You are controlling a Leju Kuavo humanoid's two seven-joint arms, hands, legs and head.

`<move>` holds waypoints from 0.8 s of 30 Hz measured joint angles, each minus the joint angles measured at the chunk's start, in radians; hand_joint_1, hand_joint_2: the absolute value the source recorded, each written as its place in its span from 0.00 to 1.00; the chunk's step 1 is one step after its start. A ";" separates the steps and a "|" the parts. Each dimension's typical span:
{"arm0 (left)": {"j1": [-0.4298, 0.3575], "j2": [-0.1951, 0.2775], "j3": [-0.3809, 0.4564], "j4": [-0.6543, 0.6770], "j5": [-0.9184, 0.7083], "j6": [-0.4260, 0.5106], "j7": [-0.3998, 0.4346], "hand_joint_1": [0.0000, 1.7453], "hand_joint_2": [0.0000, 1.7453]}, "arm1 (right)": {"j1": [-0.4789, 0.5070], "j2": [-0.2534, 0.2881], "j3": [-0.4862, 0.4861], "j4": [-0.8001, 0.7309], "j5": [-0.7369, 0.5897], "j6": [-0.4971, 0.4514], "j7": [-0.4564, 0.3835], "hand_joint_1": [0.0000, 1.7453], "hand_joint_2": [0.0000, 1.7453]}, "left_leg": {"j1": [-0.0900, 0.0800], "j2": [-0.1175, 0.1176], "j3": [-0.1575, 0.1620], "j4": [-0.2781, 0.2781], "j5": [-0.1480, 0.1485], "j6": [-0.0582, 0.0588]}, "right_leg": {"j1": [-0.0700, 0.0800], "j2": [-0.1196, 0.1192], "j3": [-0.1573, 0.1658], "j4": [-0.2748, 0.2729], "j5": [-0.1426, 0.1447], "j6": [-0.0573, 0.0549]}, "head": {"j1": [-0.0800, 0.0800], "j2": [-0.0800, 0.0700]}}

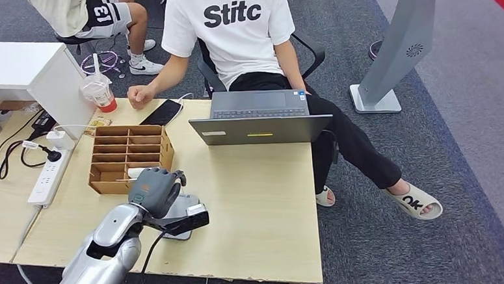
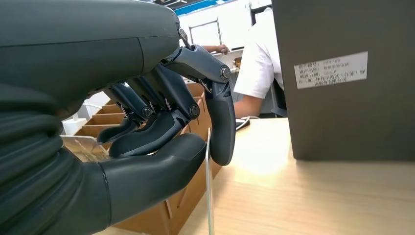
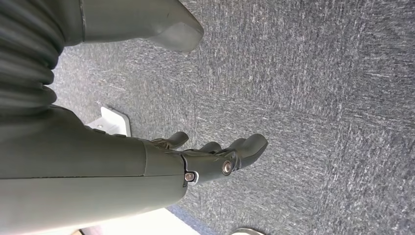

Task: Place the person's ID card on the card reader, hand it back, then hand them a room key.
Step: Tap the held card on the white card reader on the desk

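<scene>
Left hand (image 1: 155,189) pinches a thin card (image 2: 209,191) edge-on just beside the wooden organizer (image 1: 130,156); I see right hand (image 3: 215,156) hanging empty, fingers apart.

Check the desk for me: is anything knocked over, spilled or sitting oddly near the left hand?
Nothing is spilled or toppled. One oddity: a thin pale card stands on edge between the left hand's thumb and fingers, not flat, beside the brown wooden compartment organiser. The plastic iced-drink cup stands upright near the desk's far edge.
</scene>
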 joint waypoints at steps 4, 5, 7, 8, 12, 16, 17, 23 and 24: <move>0.002 0.000 -0.006 0.015 0.000 0.000 0.000 1.00 1.00 | 0.000 0.000 -0.001 0.000 0.001 0.000 0.001 0.00 1.00 | 0.000 0.000 0.000 0.000 0.000 0.000 | 0.000 0.000 0.000 0.000 0.000 0.000 | 0.000 0.000; 0.002 0.000 -0.008 0.019 0.000 0.000 0.000 1.00 1.00 | 0.000 0.000 -0.001 0.000 0.002 0.000 0.001 0.00 1.00 | 0.000 0.000 0.000 0.000 0.000 0.000 | 0.000 0.000 0.000 0.000 0.000 0.000 | 0.000 0.000; 0.003 0.000 -0.012 0.026 -0.001 0.000 0.000 1.00 1.00 | 0.000 0.000 -0.001 0.000 0.003 0.000 0.001 0.00 1.00 | 0.000 0.000 0.000 0.000 0.000 0.000 | 0.000 0.000 0.000 0.000 0.000 0.000 | 0.000 0.000; 0.003 0.000 -0.013 0.030 -0.001 0.000 0.000 1.00 1.00 | 0.000 0.000 -0.001 0.000 0.004 0.000 0.001 0.00 1.00 | 0.000 0.000 0.000 0.000 0.000 0.000 | 0.000 0.000 0.000 0.000 0.000 0.000 | 0.000 0.000; 0.005 0.003 -0.017 0.042 -0.005 -0.002 0.004 1.00 1.00 | 0.000 0.001 -0.001 0.000 0.004 0.001 0.000 0.00 1.00 | 0.000 0.000 0.000 0.000 0.000 0.000 | 0.000 0.000 0.000 0.000 0.000 0.000 | 0.000 0.000; 0.006 0.009 -0.019 0.056 -0.016 -0.014 0.020 1.00 1.00 | 0.000 0.001 -0.001 0.000 0.005 0.003 0.000 0.00 1.00 | 0.000 0.000 -0.001 0.000 0.000 0.000 | 0.000 0.000 0.000 0.000 0.000 0.000 | 0.000 0.000; 0.006 0.010 -0.019 0.061 -0.019 -0.018 0.024 1.00 1.00 | 0.000 0.002 -0.001 0.000 0.006 0.003 0.000 0.00 1.00 | 0.000 0.000 0.000 0.000 0.000 0.000 | 0.000 0.000 0.000 0.000 0.000 0.000 | 0.000 0.000; 0.006 0.020 -0.023 0.093 -0.025 -0.030 0.033 1.00 1.00 | 0.001 0.002 -0.001 0.000 0.014 0.003 0.000 0.00 1.00 | 0.000 0.000 0.000 0.000 0.000 0.000 | 0.000 0.000 0.000 0.000 0.000 0.000 | 0.000 0.000; 0.006 0.020 -0.024 0.095 -0.025 -0.030 0.036 1.00 1.00 | 0.001 0.002 -0.001 0.000 0.015 0.003 0.000 0.00 1.00 | 0.000 0.000 0.000 0.000 0.000 0.000 | 0.000 0.000 0.000 0.000 0.000 0.000 | 0.000 0.000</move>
